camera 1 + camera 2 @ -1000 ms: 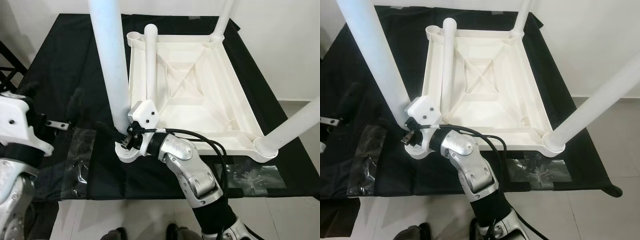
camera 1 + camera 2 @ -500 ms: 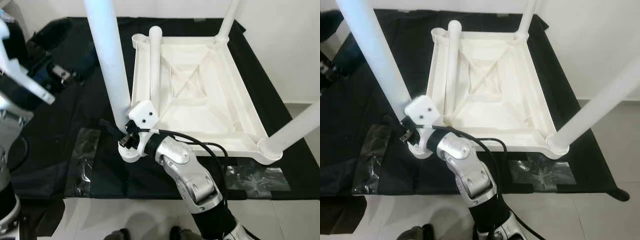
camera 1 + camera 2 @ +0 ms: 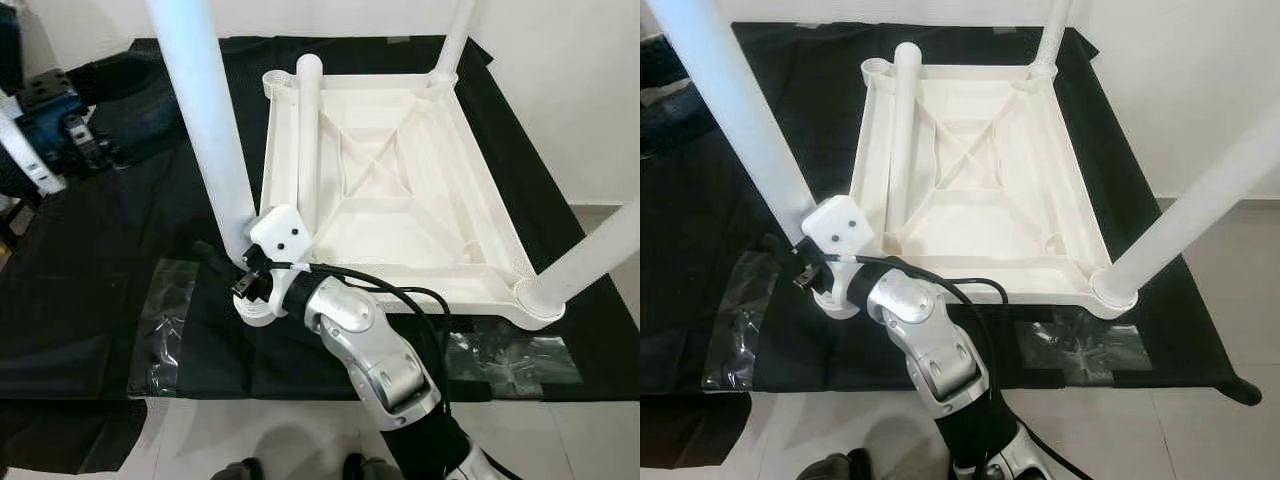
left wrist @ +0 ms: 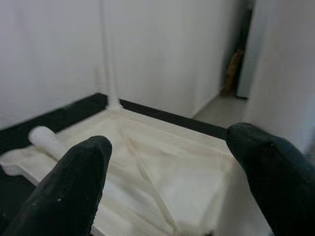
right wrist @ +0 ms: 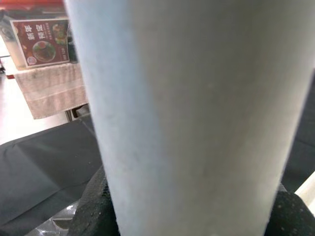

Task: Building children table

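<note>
On the black cloth (image 3: 90, 300), the upturned white tabletop (image 3: 400, 200) lies with three legs standing and a loose leg (image 3: 308, 130) resting inside. From the head views, the right gripper (image 3: 243, 272) stays clamped on the near-left leg (image 3: 205, 140) at about 8 o'clock of the tabletop; the left arm has swung away since a second ago. From the left wrist, the left gripper (image 4: 172, 182) is held wide open to the left of the tabletop. From the right wrist, that leg fills the closed fingers (image 5: 93, 206).
</note>
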